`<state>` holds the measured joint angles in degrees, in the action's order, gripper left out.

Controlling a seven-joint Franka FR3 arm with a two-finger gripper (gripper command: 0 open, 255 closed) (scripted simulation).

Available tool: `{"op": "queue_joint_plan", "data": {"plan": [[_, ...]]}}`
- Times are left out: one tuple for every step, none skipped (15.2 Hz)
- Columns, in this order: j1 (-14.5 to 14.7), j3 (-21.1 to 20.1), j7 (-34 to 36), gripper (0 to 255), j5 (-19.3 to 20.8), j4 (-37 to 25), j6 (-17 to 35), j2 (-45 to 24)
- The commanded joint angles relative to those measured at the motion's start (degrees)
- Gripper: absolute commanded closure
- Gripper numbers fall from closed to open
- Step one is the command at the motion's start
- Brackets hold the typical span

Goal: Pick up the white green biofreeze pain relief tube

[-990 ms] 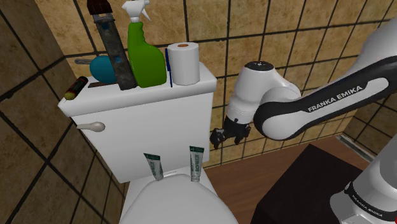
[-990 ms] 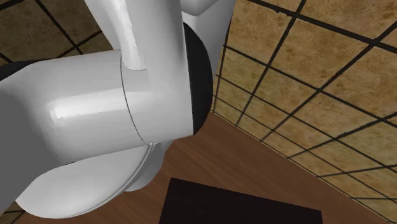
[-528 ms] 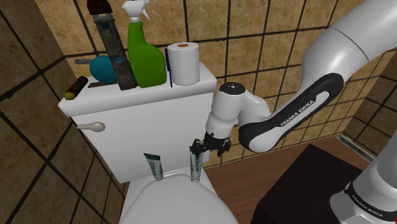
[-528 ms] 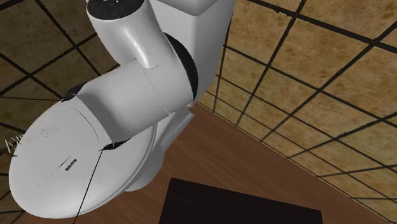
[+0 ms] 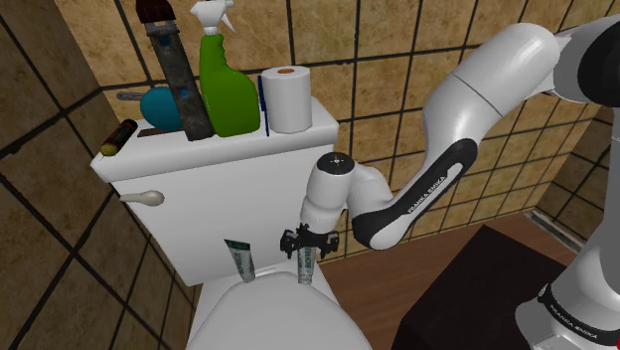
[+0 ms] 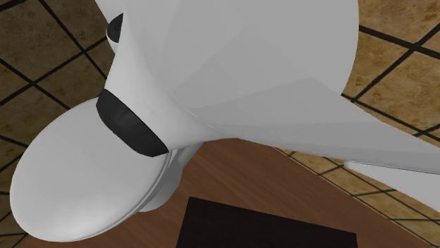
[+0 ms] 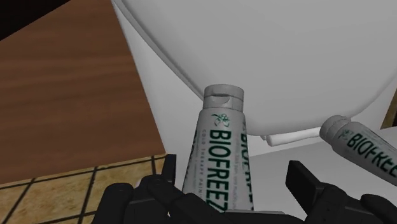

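Parted jaws flank one Biofreeze tube [image 7: 222, 159] standing against the toilet tank [image 5: 229, 189].

walls: brown tiles [image 5: 417, 40]; dark grout; upper frame | floor: brown wood planks [image 5: 387, 278]; lower right | furniture: white toilet [image 5: 238, 194]; centre left

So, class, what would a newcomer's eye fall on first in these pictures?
Probably the white-and-green Biofreeze tube, framed between the fingers of the open black gripper, with a second tube beside it. Next, the green spray bottle and toilet roll standing on the toilet tank in the shoulder view.
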<state>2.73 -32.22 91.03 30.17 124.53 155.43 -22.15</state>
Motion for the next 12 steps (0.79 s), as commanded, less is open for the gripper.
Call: {"op": "queue_joint_plan", "data": {"plan": [[1.2,1.4,1.5,0,1.8,-0.2,1.1,-1.3],[1.7,2.0,2.1,0,2.5,-0.3,1.6,-2.0],[2.2,2.7,2.7,0,3.3,-0.4,2.1,-2.6],[3.0,3.7,3.7,0,4.5,-0.6,2.9,-3.6],[3.0,3.7,3.6,0,4.5,-0.6,2.9,-3.6],[3.0,3.7,3.6,0,4.5,-0.6,2.9,-3.6],[3.0,3.8,3.7,255,4.5,-0.4,3.0,-3.6],[3.0,3.7,3.7,255,4.5,-0.4,3.0,-3.5],[3.0,3.7,3.7,255,4.5,-0.4,3.0,-3.5],[3.0,3.8,3.7,255,4.5,-0.4,3.0,-3.5],[3.0,3.7,3.7,255,4.5,-0.4,3.0,-3.5],[3.0,3.7,3.7,255,4.5,-0.4,3.0,-3.5]]}}
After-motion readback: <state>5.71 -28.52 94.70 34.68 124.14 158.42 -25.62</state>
